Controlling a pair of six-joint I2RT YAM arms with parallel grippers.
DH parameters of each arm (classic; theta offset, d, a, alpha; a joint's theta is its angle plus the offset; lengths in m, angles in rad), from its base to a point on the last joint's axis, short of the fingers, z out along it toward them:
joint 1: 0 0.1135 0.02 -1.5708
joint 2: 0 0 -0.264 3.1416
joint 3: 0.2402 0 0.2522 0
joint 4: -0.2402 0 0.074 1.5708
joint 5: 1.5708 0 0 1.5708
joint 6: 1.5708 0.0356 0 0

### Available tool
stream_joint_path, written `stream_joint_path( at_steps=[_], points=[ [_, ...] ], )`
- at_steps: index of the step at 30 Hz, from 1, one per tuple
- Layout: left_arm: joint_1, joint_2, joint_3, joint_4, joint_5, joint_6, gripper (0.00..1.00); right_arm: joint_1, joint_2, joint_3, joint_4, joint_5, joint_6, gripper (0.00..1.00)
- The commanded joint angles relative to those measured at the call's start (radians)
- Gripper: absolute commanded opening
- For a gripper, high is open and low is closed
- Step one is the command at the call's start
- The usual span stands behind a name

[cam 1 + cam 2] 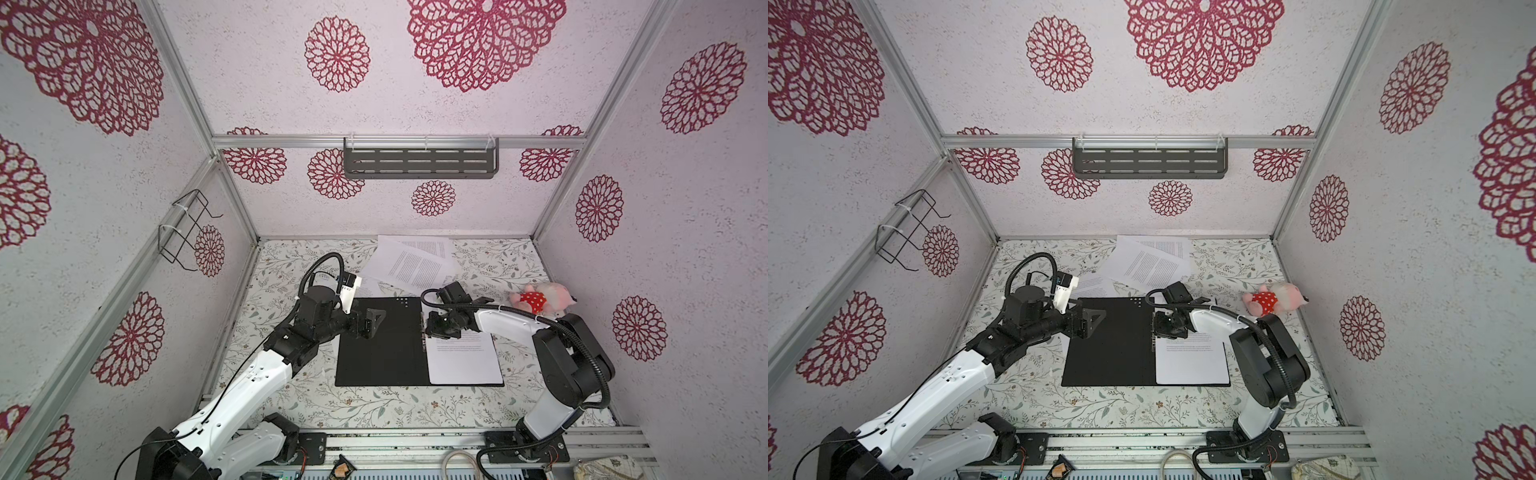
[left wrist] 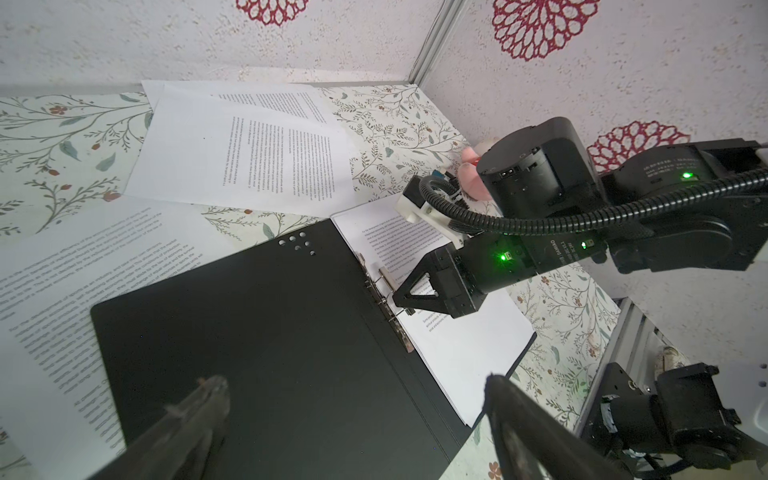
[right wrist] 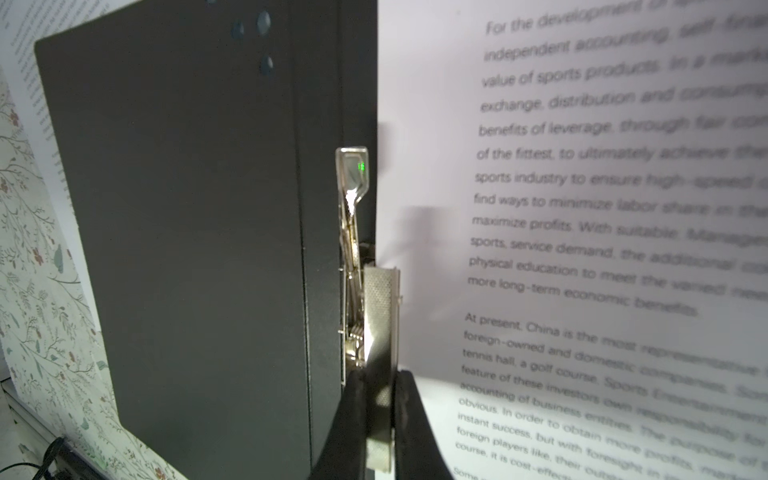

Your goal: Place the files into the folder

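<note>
Metal clip in right claw

The right arm apparently hides part of the filed sheet.

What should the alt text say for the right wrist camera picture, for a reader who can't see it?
Close up, the right gripper pinches the silver tab of the metal clip on the spine of an open folder. The folder's black inside cover fills one side; a printed sheet of white paper lies on the other.
</note>
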Motion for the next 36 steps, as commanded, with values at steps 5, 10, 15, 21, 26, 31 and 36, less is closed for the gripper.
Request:
stream_joint_path(
  at_steps=[5,10,15,21,26,31,36],
  points=[
    [-0.005,0.008,0.029,-0.025,-0.054,0.038,0.99,-0.001,-0.063,-0.012,0.057,-0.022,0.008,0.20],
    [-0.005,0.006,0.038,-0.044,-0.101,0.038,0.99,-0.001,-0.103,-0.012,0.065,-0.029,0.008,0.33],
    [0.033,0.025,0.087,-0.108,-0.119,0.003,0.99,-0.001,-0.147,-0.001,0.034,-0.012,0.005,0.46],
    [0.144,0.072,0.124,-0.144,-0.082,-0.073,0.99,0.005,-0.221,0.033,-0.023,0.019,0.004,0.52],
    [0.235,0.166,0.174,-0.170,-0.034,-0.111,0.99,0.050,-0.230,0.061,-0.035,0.004,-0.005,0.56],
    [0.394,0.288,0.197,-0.150,0.027,-0.169,0.99,0.099,-0.182,0.075,0.007,-0.014,-0.024,0.57],
    [0.558,0.475,0.236,-0.070,0.156,-0.182,0.99,0.139,-0.069,0.113,0.072,-0.055,-0.056,0.58]
  ],
)
